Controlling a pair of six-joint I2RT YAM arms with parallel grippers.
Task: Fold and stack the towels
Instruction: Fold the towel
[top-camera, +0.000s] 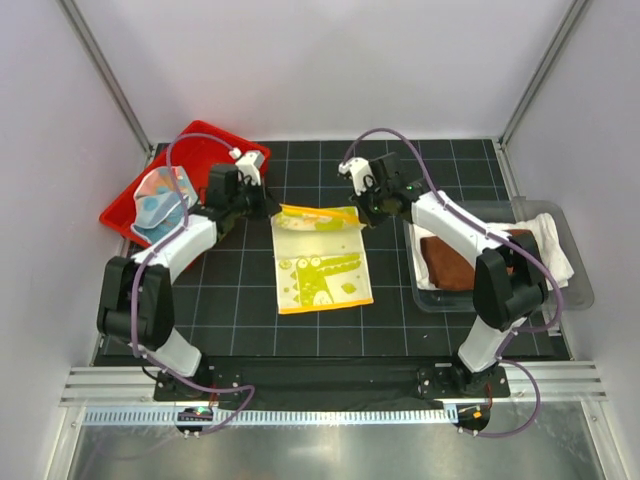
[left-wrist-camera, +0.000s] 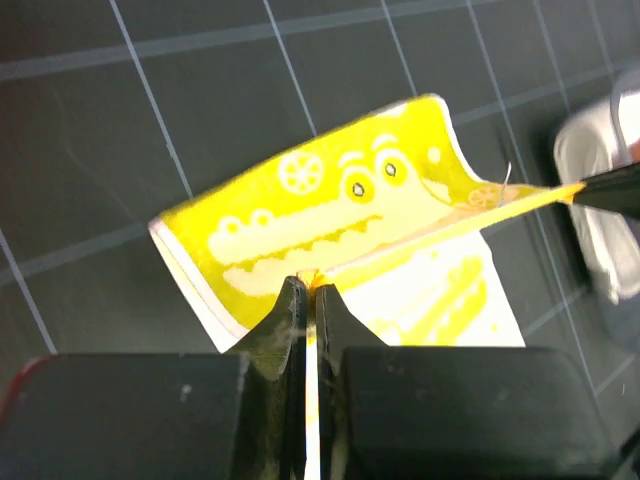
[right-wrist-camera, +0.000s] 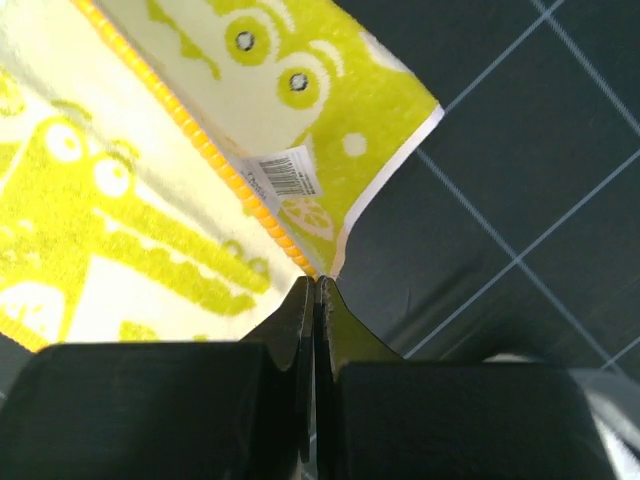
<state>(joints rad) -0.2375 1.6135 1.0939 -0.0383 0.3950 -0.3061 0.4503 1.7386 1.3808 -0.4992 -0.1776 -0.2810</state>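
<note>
1. My left jaws were pinched tight on one corner of the crocodile towel (top-camera: 322, 270).
2. Right jaws, same deal, clamped on the other corner.
3. That edge hung lifted between both jaws, and the rest lay flat on the worktop (top-camera: 240, 300) below them.

**Three views of one table (top-camera: 230, 310): one overhead, two wrist-mounted.**
Overhead view: set high above and behind the arms, their bases at its lower edge, facing down and forward; distant enough to take in the whole gridded surface, the red tray (top-camera: 205, 140) and the clear bin (top-camera: 432, 298); left wrist view: directly behind the left gripper (left-wrist-camera: 308, 290), facing down along it, close to the surface; right wrist view: likewise behind the right gripper (right-wrist-camera: 316, 285), closer still; all three views share the crocodile towel (top-camera: 320, 262).
</note>
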